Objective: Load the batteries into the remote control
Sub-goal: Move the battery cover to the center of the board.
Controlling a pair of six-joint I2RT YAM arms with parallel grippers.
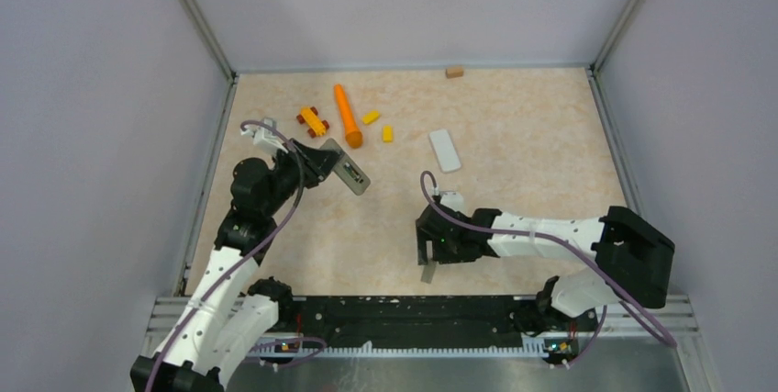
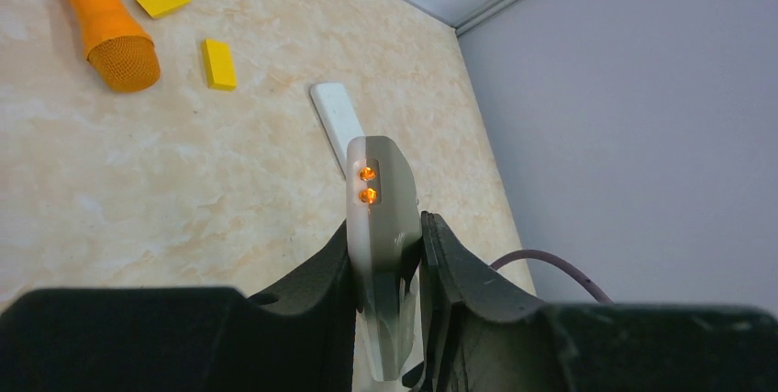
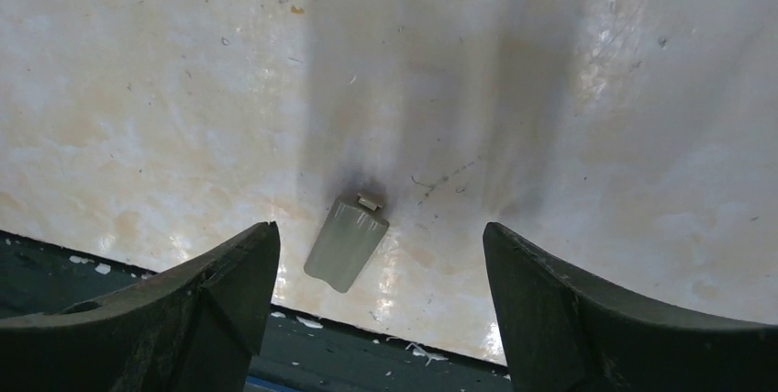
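Progress looks about mid-way, far as I can judge. The grey remote control (image 2: 385, 172) is up off the table (image 3: 550, 89), pinched between the fingers of the left gripper (image 2: 389, 227). That gripper is clenched on the remote's lower half at the bottom centre of the left wrist view, and the rest sticks out past the fingertips. What I take to be its battery cover (image 3: 347, 243) is off and lies flat on the table in the lower middle of the right wrist view. It sits just below the right gripper (image 3: 381, 227), whose jaws are spread wide with nothing in them, and it touches neither finger. As for the batteries, I can't find any loose ones, and the overhead shot is too small to tell whether the open bay has any in it. Two orange dots glow on the remote, no idea what they are. So what's left seems to be confirming the bay is loaded and snapping the cover back on.
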